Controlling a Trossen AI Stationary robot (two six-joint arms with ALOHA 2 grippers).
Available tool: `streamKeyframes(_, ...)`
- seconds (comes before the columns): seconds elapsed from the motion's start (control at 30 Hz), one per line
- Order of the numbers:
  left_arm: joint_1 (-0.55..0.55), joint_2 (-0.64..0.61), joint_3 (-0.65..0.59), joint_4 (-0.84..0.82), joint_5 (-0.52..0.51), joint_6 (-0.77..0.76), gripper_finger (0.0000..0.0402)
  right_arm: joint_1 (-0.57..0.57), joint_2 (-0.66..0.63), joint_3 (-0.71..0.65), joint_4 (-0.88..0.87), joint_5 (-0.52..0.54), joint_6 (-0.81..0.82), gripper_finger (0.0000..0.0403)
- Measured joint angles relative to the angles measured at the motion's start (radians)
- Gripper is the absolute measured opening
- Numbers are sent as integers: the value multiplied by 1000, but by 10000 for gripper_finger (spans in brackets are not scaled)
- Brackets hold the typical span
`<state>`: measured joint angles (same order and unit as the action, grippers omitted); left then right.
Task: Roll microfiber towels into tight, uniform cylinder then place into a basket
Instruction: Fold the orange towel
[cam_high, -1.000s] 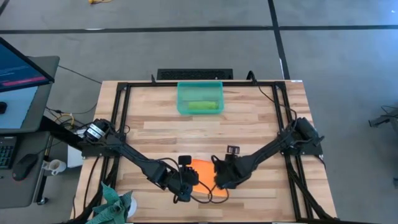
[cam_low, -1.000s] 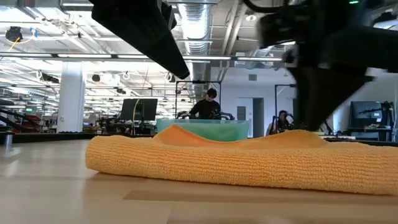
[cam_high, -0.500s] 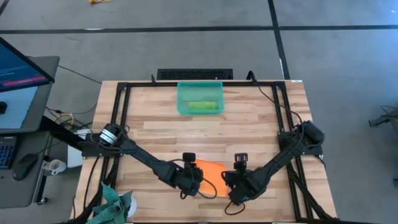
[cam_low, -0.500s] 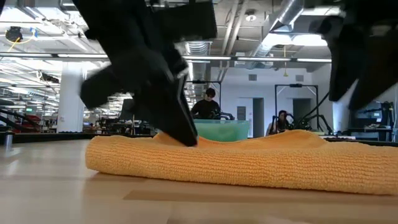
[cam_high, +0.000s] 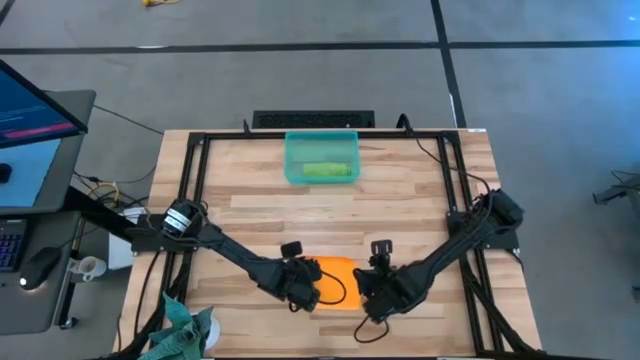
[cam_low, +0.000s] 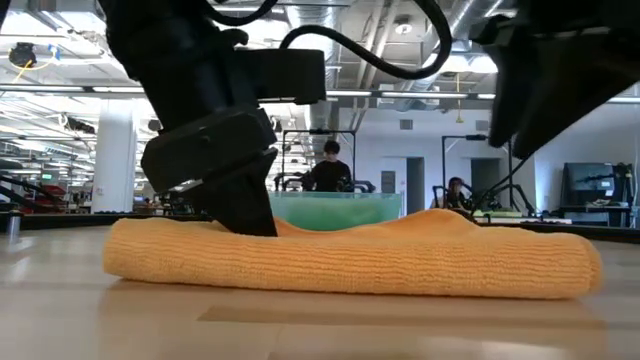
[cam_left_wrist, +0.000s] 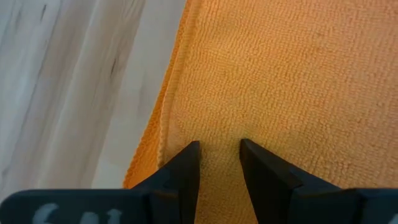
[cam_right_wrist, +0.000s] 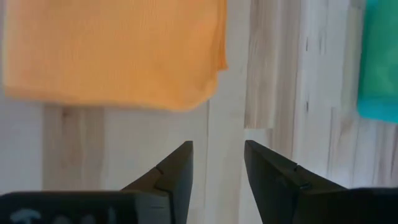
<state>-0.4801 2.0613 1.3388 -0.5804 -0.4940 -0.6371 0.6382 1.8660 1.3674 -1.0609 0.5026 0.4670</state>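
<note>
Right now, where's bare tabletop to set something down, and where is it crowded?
Free: the wide wood band between the basket, which holds the rolled green towel, and the orange towel; also the strips flanking the basket. Crowded: the near edge, where the left gripper and right gripper flank the orange towel, and the near-left corner by the teal cloth.

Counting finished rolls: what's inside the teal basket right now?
One lime green towel roll lies inside the basket. From the low view its wall hides the contents; nothing else shows from above.
</note>
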Motion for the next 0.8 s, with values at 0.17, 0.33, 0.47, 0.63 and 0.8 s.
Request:
streamKeyframes(0.17,-24,2,38,-16,-56,11,111,-33,0,0,30,0,-32,163)
streamKeyframes(0.33,-67,2,124,-92,-155,82,111,-32,0,0,44,-2,-26,158)
streamKeyframes(0.47,-106,2,219,-231,-222,94,111,4,0,0,80,-4,-25,156)
streamKeyframes(0.63,-159,2,328,-343,-271,103,111,61,0,0,112,-4,-23,157)
streamKeyframes(0.8,-209,2,413,-351,-279,143,111,104,1,1,139,-4,-25,156)
